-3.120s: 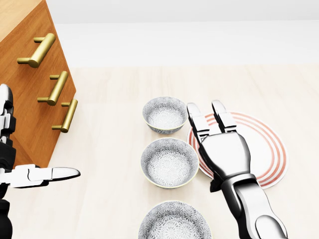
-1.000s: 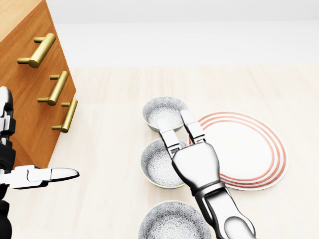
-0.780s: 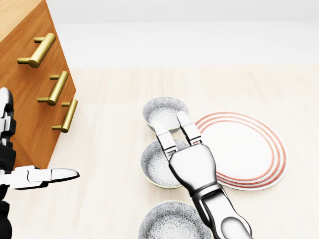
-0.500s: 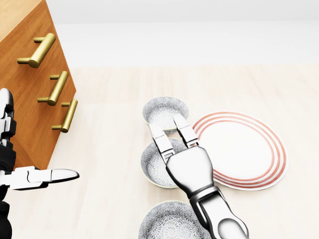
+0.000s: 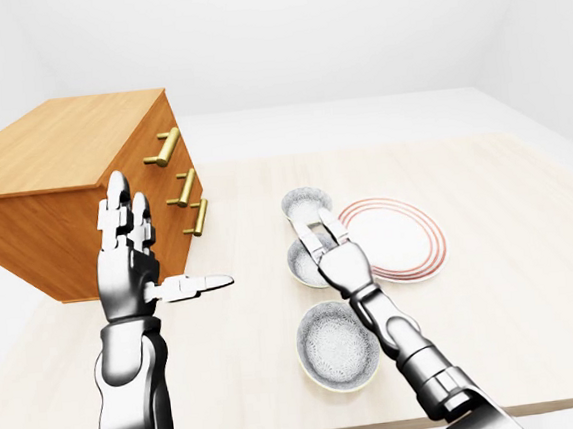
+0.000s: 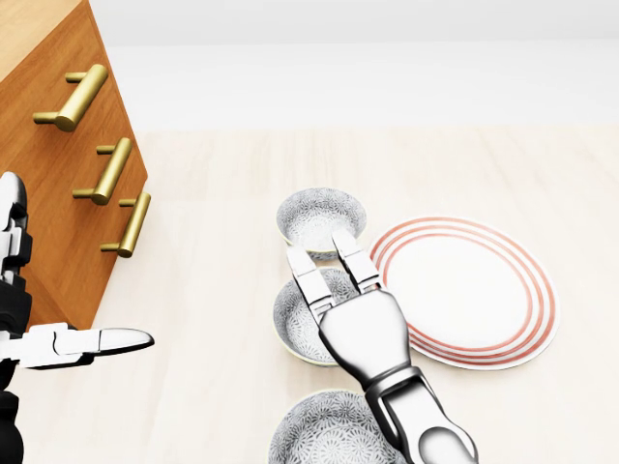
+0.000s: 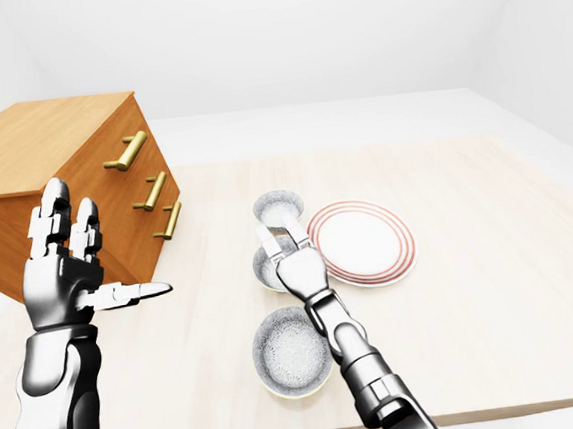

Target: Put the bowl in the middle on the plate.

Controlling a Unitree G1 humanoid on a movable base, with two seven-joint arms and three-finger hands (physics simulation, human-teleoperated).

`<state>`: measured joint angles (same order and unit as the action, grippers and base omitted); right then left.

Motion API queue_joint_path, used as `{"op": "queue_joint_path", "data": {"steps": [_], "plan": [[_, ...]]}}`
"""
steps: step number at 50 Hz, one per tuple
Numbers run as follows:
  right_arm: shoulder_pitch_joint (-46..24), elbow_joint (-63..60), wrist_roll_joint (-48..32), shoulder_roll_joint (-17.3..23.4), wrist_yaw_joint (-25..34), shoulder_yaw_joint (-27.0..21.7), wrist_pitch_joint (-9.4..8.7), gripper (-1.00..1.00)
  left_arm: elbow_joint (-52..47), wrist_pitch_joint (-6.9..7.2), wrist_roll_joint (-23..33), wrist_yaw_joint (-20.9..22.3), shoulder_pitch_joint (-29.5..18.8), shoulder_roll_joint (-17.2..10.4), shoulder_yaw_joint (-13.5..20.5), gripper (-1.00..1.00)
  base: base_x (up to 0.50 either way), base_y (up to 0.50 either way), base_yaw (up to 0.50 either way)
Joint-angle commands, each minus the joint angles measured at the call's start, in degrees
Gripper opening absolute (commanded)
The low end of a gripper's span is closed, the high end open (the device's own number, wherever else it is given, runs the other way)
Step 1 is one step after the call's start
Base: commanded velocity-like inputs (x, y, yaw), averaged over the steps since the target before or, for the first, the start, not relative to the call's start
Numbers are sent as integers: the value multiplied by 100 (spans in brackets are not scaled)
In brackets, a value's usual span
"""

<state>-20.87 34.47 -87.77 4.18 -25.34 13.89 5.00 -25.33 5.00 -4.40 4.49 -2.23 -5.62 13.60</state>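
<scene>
Two polished silver arms with three-finger hands

The left robot hand (image 5: 126,271) and the right robot hand (image 6: 356,321) have glossy, chrome-like shells with smooth rounded palms. The fingers (image 6: 308,278) are built from pale blocky segments, with thin black gaps at the joints. The forearms (image 5: 403,343) are made of rounded silver sections, and dark rings show between them.

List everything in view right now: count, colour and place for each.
plate: one, white with red rings, right in head view
top bowl: one, grey-patterned, above-left of plate
middle bowl: one, same, beside plate's left edge
bottom bowl: one, same, bottom edge
cabinet: one, wood, three brass handles, upper left
table: one, pale wood, under the dishes
left robot hand: one, silver, open, lower left
right robot hand: one, silver, open, over middle bowl
</scene>
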Motion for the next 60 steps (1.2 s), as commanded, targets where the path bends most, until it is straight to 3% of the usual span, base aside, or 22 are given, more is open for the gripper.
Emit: {"op": "queue_joint_path", "data": {"steps": [1,27,44,60], "plan": [[-34,148,69,-30,25,-14,0,100,1,0,-7,-1,-3,-3,4,100,0,0,0],[-245,913,-45,-62,-466,59,0,100,31,0,-1,4,22,10,-5,100,0,0,0],[-377,1246,-156,-68,-466,78,0,100,32,0,2,9,49,20,-10,100,0,0,0],[-431,1575,245,-90,-451,-28,0,100,37,0,2,18,55,23,-9,100,0,0,0]]}}
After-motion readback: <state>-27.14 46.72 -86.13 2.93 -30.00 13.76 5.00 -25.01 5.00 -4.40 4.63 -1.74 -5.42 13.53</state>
